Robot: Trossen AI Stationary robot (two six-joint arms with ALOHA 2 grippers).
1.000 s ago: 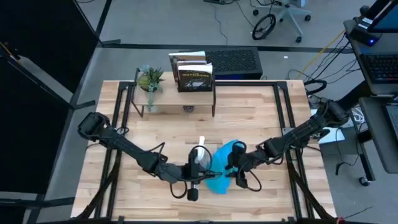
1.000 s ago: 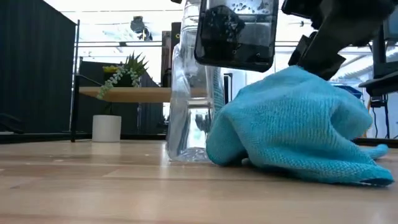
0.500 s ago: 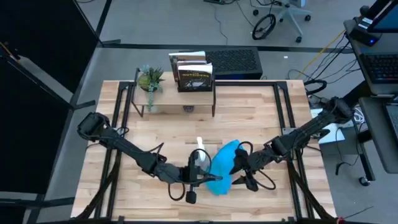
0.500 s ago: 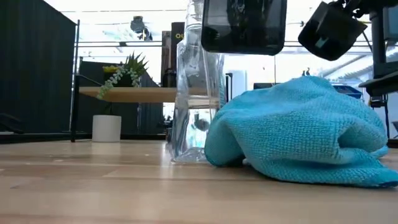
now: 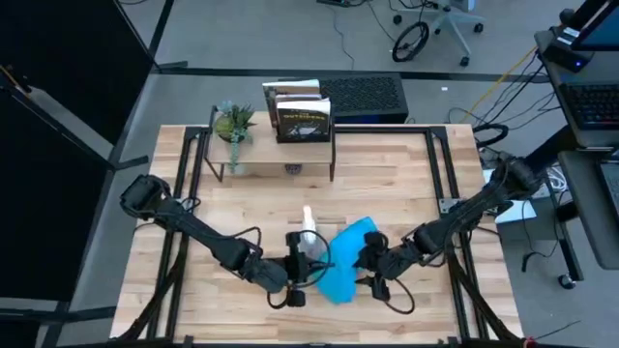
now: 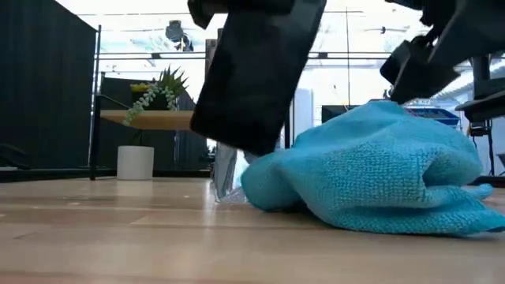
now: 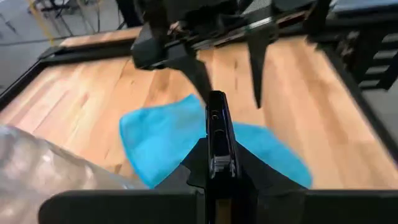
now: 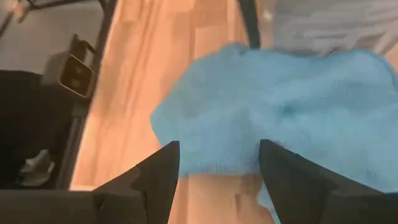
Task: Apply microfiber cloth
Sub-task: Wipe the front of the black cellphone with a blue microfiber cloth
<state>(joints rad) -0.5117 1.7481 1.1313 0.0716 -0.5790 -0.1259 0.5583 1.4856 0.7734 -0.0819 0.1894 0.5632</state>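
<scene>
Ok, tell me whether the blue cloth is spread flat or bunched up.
Bunched up. The microfiber cloth sits in a humped, folded mound on the table, with the open right gripper over it.

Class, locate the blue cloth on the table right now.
In the high view the cloth lies bunched on the table's near middle, right of the spray bottle, between both end effectors.

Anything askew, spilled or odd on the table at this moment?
Mostly the phone: the left gripper holds it tilted above the table. The microfiber cloth lies bunched in a heap, not flat, beside the spray bottle. The right gripper hangs open over it. No spill visible.
</scene>
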